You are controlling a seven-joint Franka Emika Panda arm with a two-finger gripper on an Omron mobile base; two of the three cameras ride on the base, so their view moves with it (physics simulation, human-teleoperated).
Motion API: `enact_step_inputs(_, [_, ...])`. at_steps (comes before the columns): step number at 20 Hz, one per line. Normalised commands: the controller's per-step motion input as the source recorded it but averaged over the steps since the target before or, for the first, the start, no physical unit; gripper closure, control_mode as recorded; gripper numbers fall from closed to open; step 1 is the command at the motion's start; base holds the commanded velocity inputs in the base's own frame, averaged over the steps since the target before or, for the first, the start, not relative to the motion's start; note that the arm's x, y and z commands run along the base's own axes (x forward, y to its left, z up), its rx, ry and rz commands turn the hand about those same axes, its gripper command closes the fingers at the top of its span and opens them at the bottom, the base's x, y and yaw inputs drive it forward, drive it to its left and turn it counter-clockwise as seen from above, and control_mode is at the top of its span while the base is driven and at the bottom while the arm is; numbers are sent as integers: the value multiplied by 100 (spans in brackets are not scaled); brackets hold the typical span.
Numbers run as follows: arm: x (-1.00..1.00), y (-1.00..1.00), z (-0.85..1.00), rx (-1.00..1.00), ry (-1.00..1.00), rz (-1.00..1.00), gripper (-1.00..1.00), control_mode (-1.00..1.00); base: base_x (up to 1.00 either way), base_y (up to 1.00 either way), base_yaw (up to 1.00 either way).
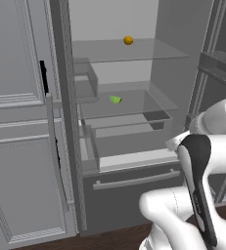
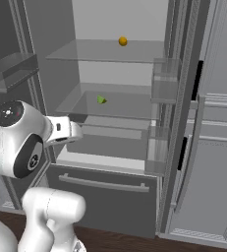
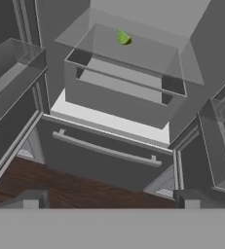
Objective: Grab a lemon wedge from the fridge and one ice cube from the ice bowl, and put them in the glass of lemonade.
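Lying near the middle of a glass shelf (image 1: pixel 153 95) in the open fridge (image 1: pixel 183 58), the tiny lemon wedge (image 1: pixel 115 99) looks light, soft and slippery, best pinched gently across its flat sides by the fingers (image 3: pixel 111 202), now fully spread and empty.

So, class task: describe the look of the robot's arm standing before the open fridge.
The arm is glossy white with rounded, bulbous segments and dark grey joint bands. One round joint cap carries small coloured dots. The tool's two fingertips are small, dark and blocky.

no readable text, no readable labels, no numbers anywhere
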Motion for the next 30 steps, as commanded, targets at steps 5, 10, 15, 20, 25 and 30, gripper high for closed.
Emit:
enact_step_inputs(5, [-3, -1, -3, 0, -12, 0, -100, -100, 0, 0, 0])
enact_step_inputs(10, [2, 0, 0, 0, -1, 0, -100, 100, 6, 0, 0])
enact_step_inputs(15, [0, 0, 0, 0, 0, 0, -100, 100, 75, 0, 0])
enact_step_inputs(20, [0, 0, 0, 0, 0, 0, -100, 100, 71, 0, 0])
enact_step_inputs(25, [4, 0, -9, 0, -1, 0, -100, -100, 27, 7, 0])
enact_step_inputs(30, [-4, 0, -47, 0, 0, 0, -100, -100, 0, 0, 0])
